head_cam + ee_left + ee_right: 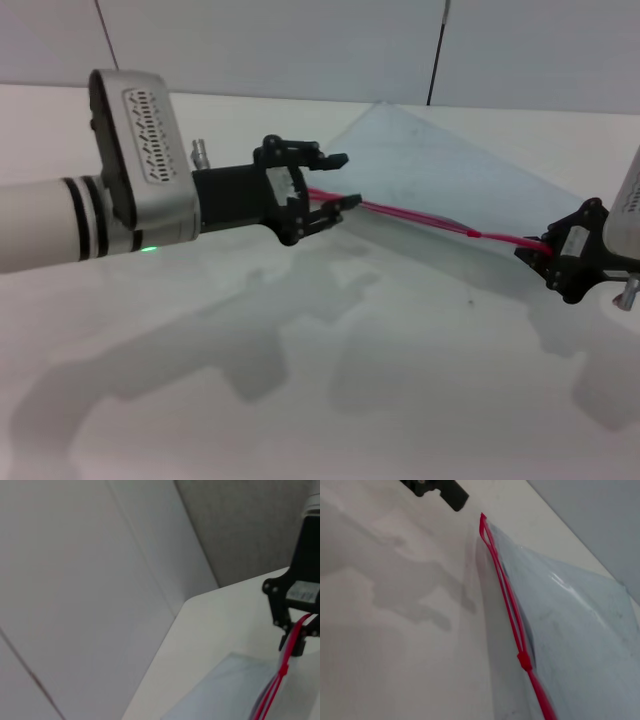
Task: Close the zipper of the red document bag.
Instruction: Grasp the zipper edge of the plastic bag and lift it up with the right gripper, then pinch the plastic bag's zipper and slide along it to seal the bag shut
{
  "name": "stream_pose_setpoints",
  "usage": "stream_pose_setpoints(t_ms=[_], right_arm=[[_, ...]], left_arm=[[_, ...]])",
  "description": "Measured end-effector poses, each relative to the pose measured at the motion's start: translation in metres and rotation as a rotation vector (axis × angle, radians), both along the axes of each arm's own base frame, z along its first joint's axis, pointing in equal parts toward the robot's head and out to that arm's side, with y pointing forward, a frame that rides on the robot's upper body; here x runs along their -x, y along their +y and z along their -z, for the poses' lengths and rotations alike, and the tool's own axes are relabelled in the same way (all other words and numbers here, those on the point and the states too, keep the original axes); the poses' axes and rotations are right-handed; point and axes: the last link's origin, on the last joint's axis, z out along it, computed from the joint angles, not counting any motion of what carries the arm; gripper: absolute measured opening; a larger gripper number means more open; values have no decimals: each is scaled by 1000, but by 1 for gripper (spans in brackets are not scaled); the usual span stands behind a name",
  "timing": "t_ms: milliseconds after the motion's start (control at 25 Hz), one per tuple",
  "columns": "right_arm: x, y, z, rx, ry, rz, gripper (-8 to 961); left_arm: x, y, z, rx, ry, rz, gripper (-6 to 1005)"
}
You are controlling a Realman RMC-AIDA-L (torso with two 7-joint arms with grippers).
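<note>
The red document bag [450,170] is a translucent pale pouch, raised at an angle off the white table with its red edge stretched between my two grippers. Its zipper [420,218] shows as two separate red strands from the left end to the small slider [475,233], then as one strand. My right gripper [540,252] is shut on the zipper's right end. At the left end my left gripper [342,181] is open, one finger above the strip and one beside it. In the right wrist view the slider [524,661] sits partway along the zipper [507,595].
The white table [350,400] stretches toward me, marked only by the arms' shadows. Pale wall panels [300,50] close off the back. The table's far edge [200,597] shows in the left wrist view.
</note>
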Motion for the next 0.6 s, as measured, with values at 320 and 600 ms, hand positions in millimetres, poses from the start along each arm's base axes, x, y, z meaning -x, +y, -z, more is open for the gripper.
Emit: stream_pose_setpoints(t_ms=[320, 600], right_arm=[[3, 0, 0, 1, 2, -7, 49], [7, -1, 1, 6, 24, -11, 49]], left_arm=[[-32, 8, 11, 23, 37, 99, 453], [-46, 14, 34, -9, 153, 107, 473]])
